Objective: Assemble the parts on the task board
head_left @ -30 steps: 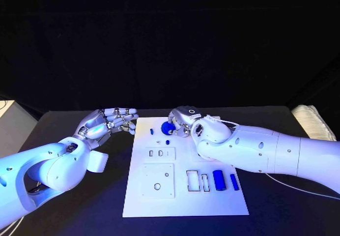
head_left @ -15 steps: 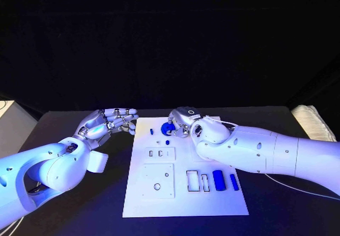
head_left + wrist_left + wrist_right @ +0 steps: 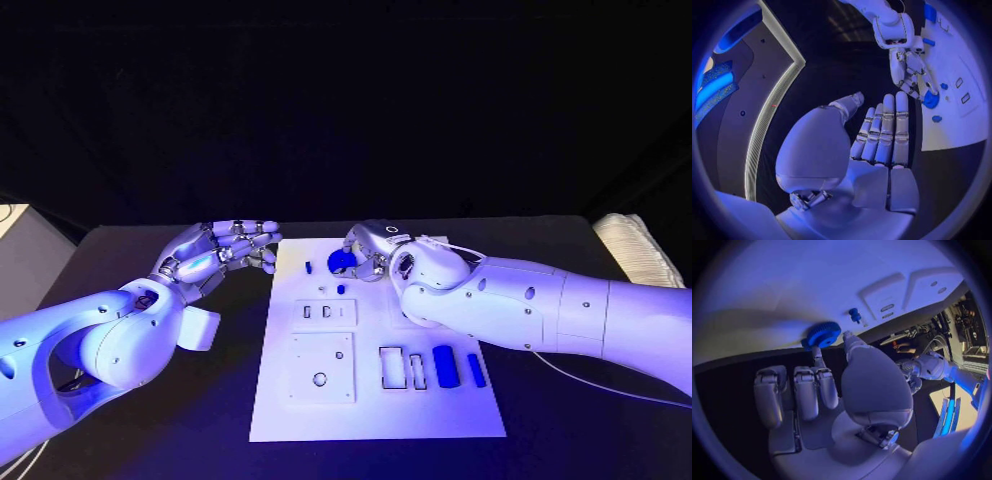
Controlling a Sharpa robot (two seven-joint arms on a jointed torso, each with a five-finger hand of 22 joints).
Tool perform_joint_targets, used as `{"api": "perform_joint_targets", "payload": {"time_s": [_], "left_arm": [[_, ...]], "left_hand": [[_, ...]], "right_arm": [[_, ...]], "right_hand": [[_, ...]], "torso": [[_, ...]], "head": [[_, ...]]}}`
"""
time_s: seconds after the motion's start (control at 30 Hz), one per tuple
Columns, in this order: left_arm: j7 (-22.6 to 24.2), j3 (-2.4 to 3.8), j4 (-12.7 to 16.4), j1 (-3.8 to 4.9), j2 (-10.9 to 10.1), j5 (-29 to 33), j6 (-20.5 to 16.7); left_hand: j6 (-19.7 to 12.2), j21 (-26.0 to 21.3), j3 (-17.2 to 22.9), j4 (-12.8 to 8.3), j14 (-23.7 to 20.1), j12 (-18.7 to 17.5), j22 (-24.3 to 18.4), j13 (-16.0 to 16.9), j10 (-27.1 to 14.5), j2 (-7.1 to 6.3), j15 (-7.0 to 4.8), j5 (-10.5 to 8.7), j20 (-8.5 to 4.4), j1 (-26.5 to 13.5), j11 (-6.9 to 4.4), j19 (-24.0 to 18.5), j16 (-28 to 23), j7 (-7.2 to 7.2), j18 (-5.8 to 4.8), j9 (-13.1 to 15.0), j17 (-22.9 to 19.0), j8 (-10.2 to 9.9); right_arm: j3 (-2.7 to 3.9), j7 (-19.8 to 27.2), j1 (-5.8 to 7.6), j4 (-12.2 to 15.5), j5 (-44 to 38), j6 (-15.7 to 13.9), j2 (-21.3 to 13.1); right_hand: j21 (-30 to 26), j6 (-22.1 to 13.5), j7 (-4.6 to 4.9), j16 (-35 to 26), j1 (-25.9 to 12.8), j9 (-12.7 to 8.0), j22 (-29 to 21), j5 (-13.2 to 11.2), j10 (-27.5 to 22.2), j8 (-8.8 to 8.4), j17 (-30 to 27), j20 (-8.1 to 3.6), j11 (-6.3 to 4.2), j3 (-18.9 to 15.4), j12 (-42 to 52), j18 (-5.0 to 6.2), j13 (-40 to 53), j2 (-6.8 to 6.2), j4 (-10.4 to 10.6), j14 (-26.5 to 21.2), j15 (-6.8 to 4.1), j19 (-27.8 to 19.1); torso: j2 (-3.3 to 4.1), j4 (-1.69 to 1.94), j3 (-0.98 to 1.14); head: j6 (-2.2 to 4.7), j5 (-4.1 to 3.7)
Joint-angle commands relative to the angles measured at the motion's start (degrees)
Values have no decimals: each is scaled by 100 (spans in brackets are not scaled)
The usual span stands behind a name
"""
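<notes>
Head view: our right hand pinches the blue gear at upper centre of the task board; left hand open, idle. Gear seat probably hidden; lower it level, slowly.

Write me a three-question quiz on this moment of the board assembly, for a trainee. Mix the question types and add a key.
1. True or false: the right hand holds the blue gear at the far end of the task board.
2. Multiple choice: the left hand is
A. pressing down on the board
B. beside the board, over the black table, holding nothing
C. holding a blue peg
3. Fill in: the two long blue bars lie on the board's ____ half, near the right forearm.

Key:
1. true
2. B
3. near
</notes>
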Motion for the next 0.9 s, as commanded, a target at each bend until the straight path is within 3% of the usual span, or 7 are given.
{"api": "perform_joint_targets", "payload": {"time_s": [0.03,0.47,0.67,0.9], "left_arm": [[21,3,6,6,9,-29,102],[14,3,10,6,-3,-28,96],[16,3,6,6,-5,-29,98],[20,3,-13,5,-9,-29,101]], "left_hand": [[23,15,40,9,-39,-7,5,4,-46,32,-10,-21,-7,-30,-14,-30,20,-12,73,-7,6,-24],[23,15,40,9,-39,-7,5,4,-46,32,-10,-21,-7,-30,-14,-30,20,-12,73,-7,6,-24],[20,28,43,11,-42,-8,13,3,-50,33,-8,-21,-6,-36,-11,-41,27,-8,73,-8,5,-27],[20,28,43,11,-42,-8,13,3,-50,33,-8,-21,-6,-36,-11,-41,27,-8,73,-8,5,-27]], "right_arm": [[-3,170,-4,-7,427,255,-11],[-17,199,0,-18,497,407,-117],[-21,269,-3,123,368,65,-272],[3,462,-2,556,419,-513,-693]], "right_hand": [[25,-12,-2,19,-40,-2,1507,50,608,-36,1304,44,46,-14,22,-82,1509,50,-12,544,49,589],[25,64,-13,24,-62,1,1507,138,608,-26,1316,45,38,61,22,-82,1509,215,-22,547,43,589],[25,77,-12,23,-44,1,1507,192,608,-26,1314,44,38,78,22,-82,1509,217,-31,547,42,589],[25,123,-17,21,18,1,1507,344,608,-23,1304,42,33,122,22,-82,1509,190,-41,544,39,589]], "torso": [[1,-2,6],[2,-3,8],[3,2,11],[-6,-14,16]], "head": [[-1,0],[0,-8],[-12,-5],[-10,-4]]}}
